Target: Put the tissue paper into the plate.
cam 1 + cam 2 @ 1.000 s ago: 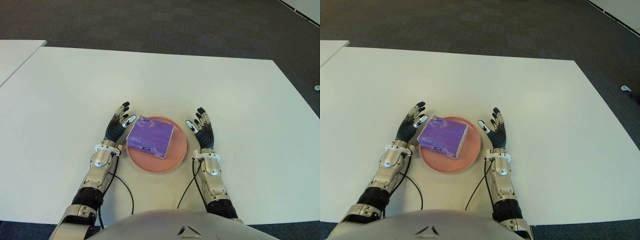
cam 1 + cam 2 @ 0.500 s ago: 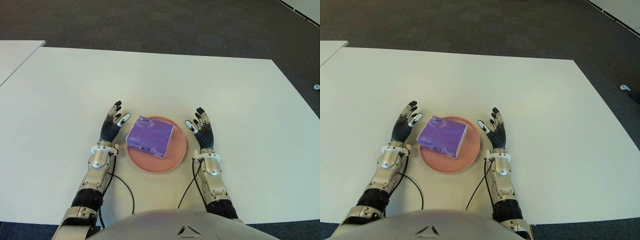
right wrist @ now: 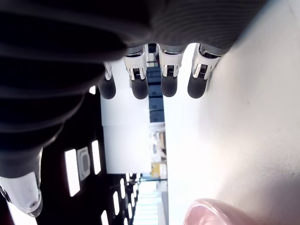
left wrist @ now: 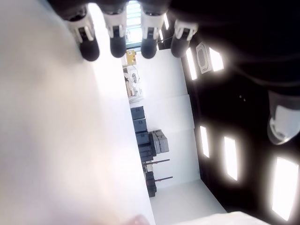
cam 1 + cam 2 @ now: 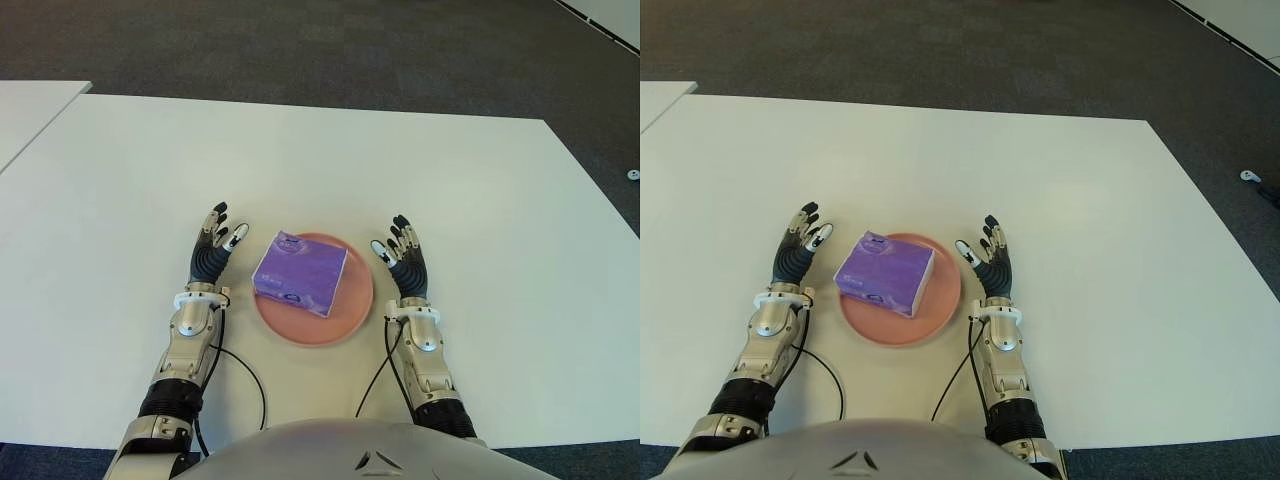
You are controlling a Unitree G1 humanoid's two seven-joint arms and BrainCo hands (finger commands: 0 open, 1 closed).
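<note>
Just below the frame's centre, a purple tissue pack (image 5: 300,273), probably light and soft and best pinched by its long sides, lies in the pink plate (image 5: 330,332) between the empty, spread-fingered left hand (image 5: 210,256) and right hand (image 5: 404,263).

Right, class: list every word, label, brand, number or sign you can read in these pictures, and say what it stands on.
Tissue pack, lying in the plate: small pale print near its edge closest to the robot, too small to read.
Plate, table, left hand and right hand: no text visible.
Room behind, seen in the wrist views: nothing legible.
So nothing can be quoted.
</note>
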